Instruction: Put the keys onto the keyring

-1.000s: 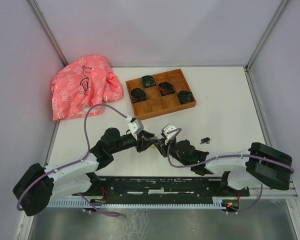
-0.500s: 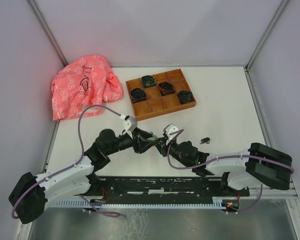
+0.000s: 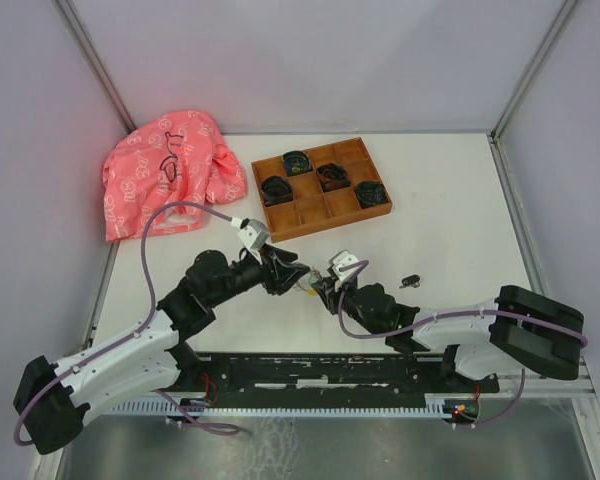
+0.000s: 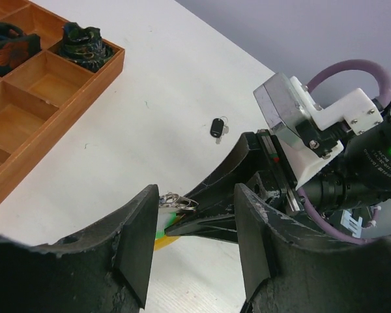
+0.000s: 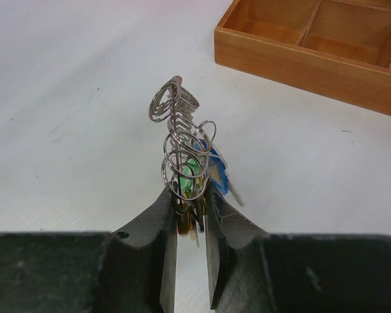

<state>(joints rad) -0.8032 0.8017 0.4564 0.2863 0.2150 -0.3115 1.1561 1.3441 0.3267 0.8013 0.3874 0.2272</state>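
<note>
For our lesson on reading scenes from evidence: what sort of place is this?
Probably a robotics lab test cell: a left arm and right arm bolted to a white table, plain panel walls enclosing it, and props such as a wooden tray laid out.

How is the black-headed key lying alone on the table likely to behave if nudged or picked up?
The black-headed key lies flat on the smooth table, so a nudge would probably slide it, not roll it. It looks tiny and thin, so it is likely light for its size. Lying so low, it may be awkward to pinch off the surface.
</note>
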